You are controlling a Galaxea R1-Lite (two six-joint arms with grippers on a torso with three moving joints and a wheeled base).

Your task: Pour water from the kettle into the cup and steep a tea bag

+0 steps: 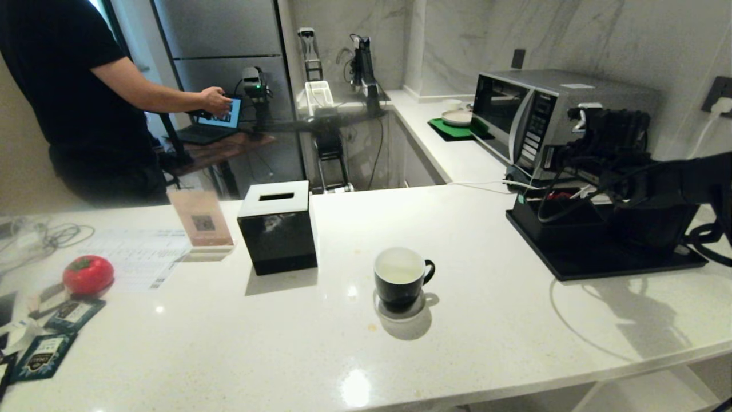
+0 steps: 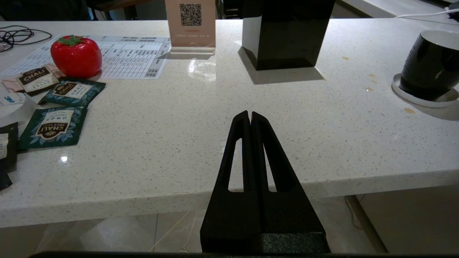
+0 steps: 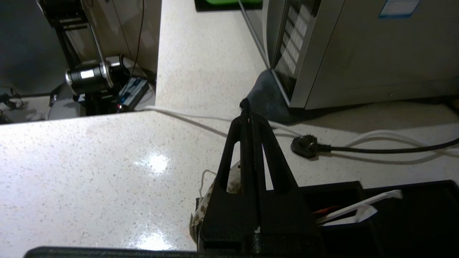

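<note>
The black cup point(image 1: 402, 278), white inside with a pale pool of water, stands on a white coaster mid-counter; the left wrist view shows the cup point(image 2: 430, 64) too. My right arm point(image 1: 612, 137) reaches in over the black compartment tray point(image 1: 600, 263). The right gripper point(image 3: 247, 114) is shut, with a thin dark tab pinched at its tips. The greyish mesh tea bag point(image 3: 202, 204) and its white string hang under the fingers by the tray's corner point(image 3: 344, 188). My left gripper point(image 2: 250, 114) is shut and empty at the counter's near edge. The kettle is out of view.
A black tissue box point(image 1: 278, 226) and a QR sign point(image 1: 201, 220) stand left of the cup. A red tomato-shaped thing point(image 1: 87, 274) and teal sachets point(image 1: 43, 355) lie far left. Behind the tray are a microwave point(image 1: 532, 109) and a plug point(image 3: 304, 146). A person point(image 1: 74, 97) stands behind the counter.
</note>
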